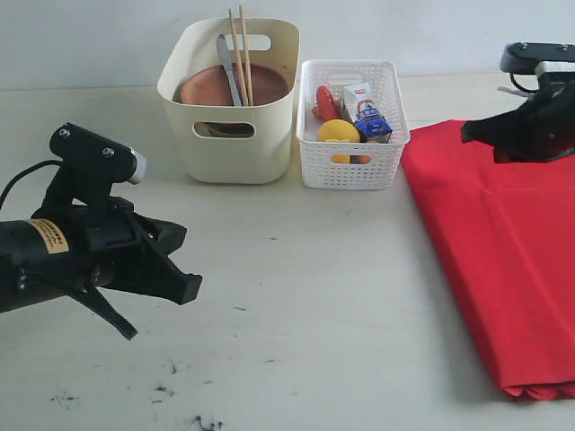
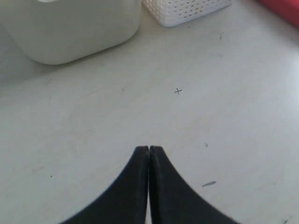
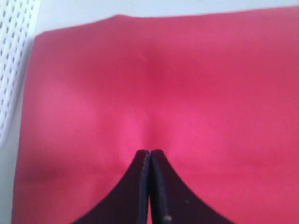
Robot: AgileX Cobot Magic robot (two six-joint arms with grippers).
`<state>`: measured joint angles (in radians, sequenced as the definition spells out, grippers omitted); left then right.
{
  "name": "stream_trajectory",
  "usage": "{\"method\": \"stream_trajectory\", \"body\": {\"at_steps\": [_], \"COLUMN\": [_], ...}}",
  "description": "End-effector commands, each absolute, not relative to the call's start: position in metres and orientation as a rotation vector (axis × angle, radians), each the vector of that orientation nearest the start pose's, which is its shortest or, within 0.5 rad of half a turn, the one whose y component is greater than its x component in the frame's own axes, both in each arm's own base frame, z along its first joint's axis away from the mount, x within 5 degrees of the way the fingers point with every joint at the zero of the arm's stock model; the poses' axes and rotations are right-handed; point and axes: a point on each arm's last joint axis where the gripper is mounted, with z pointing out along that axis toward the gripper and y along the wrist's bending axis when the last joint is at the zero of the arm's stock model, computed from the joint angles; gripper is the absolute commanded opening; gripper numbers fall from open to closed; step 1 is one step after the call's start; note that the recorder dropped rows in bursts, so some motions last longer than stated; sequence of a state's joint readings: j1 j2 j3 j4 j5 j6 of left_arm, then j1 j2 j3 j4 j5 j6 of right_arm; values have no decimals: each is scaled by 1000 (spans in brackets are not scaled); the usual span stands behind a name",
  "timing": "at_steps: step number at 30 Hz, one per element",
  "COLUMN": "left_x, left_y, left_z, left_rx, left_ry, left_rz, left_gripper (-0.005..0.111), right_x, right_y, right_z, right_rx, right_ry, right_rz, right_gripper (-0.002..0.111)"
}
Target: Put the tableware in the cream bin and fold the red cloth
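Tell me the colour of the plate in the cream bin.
The plate is reddish brown, clearest in the exterior view.

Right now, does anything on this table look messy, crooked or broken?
Nothing spilled or broken. The chopsticks poke up past the rim of the cream bin, leaning askew, and small dark smudges speckle the table at the exterior view's bottom edge.

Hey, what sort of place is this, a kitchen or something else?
Likely a robot test bench, not a real kitchen: a scuffed white table, a black robot arm over it, and a cream bin of tableware beside a white basket.
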<state>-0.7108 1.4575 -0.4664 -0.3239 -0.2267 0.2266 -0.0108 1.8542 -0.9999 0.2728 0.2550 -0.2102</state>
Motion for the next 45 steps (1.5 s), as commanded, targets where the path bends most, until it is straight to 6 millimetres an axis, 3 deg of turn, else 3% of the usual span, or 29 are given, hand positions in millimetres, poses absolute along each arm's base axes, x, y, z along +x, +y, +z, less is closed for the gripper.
{"method": "stream_trajectory", "body": {"at_steps": [1, 4, 9, 19, 24, 28, 32, 34, 36, 40, 43, 45], "left_x": [193, 193, 193, 193, 193, 193, 193, 193, 193, 193, 193, 193], "left_y": [-156, -156, -156, -156, -156, -156, -156, -156, -156, -156, -156, -156], "left_z": [168, 168, 168, 168, 168, 168, 168, 168, 168, 168, 168, 168], "left_rx": [646, 643, 625, 623, 621, 621, 621, 621, 621, 621, 620, 620], "left_ry": [2178, 2184, 2190, 2191, 2185, 2185, 2185, 2185, 2187, 2187, 2185, 2185], "left_rz": [-346, -349, -357, -358, -358, -358, -358, -358, -358, -358, -358, -358], "left_gripper": [3, 3, 3, 3, 3, 3, 3, 3, 3, 3, 3, 3], "right_x": [314, 298, 312, 415, 450, 457, 459, 459, 461, 462, 470, 479], "right_y": [-2, -3, -4, 1, 3, -3, -31, -50, -65, -88, -89, -80], "right_z": [133, 114, 92, 67, 68, 83, 112, 116, 112, 87, 77, 75], "right_rx": [111, 119, 124, -1, -60, -92, 62, 122, 190, 298, 259, 148], "right_ry": [2578, 2629, 2644, 2720, 2741, 2716, 2635, 2599, 2566, 2568, 2597, 2627], "right_rz": [61, 48, 31, 84, 114, 77, 53, 33, 20, 9, 6, 4], "right_gripper": [0, 0, 0, 0, 0, 0, 0, 0, 0, 0, 0, 0]}}
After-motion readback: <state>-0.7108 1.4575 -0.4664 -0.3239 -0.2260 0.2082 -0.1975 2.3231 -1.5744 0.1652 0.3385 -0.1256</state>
